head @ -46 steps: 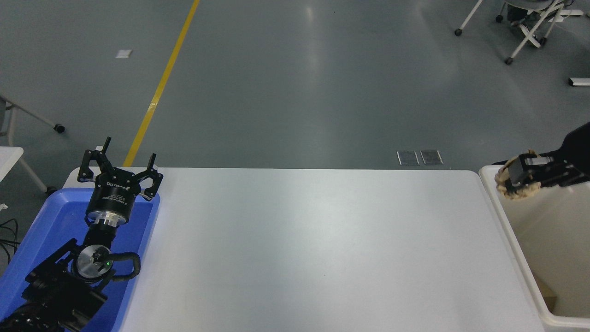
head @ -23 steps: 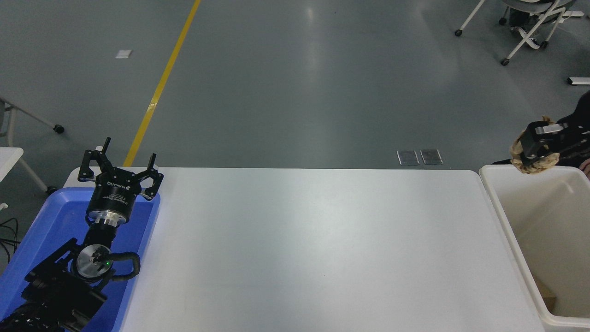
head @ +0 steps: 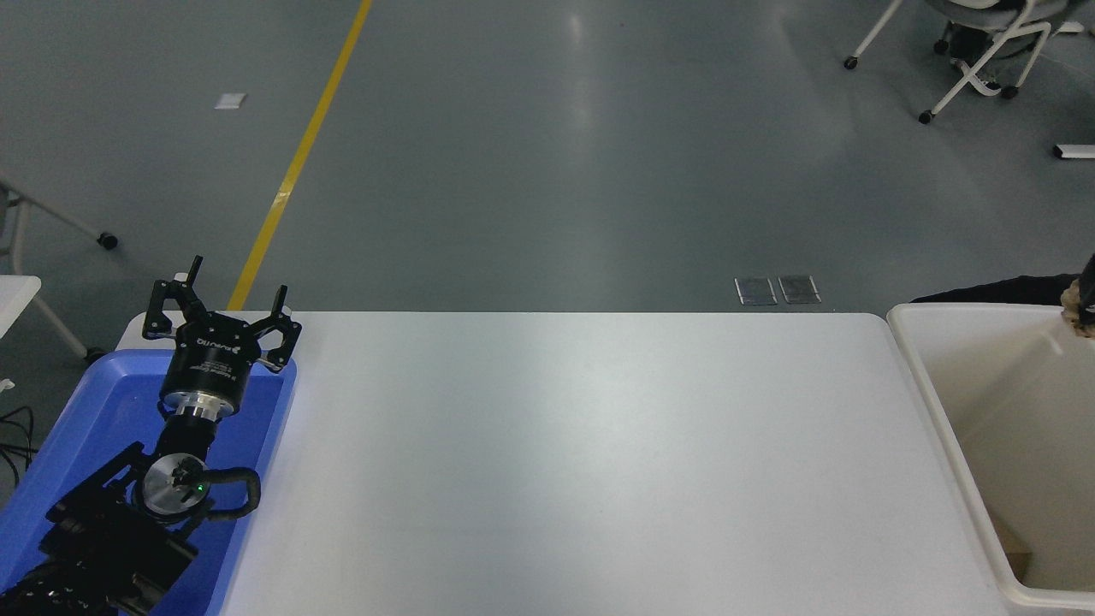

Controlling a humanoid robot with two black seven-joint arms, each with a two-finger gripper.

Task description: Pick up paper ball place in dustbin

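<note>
White table (head: pixel 590 462) foreground: a sliver of wrinkly tan paper ball (head: pixel 1071 299) beside the black right gripper (head: pixel 1088 299), grip unclear, above the cream-white plastic dustbin (head: pixel 941 411); left gripper (head: pixel 224 312) parked, spread.

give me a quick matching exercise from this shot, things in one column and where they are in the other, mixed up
Things:
1. left gripper
2. paper ball
3. dustbin
4. yellow line

Places:
A. on the grey floor beyond the table
B. off the table's right end
C. over the blue tray, lower left
D. a sliver at the picture's right edge, above the dustbin

Pairs: 1-C, 2-D, 3-B, 4-A
</note>
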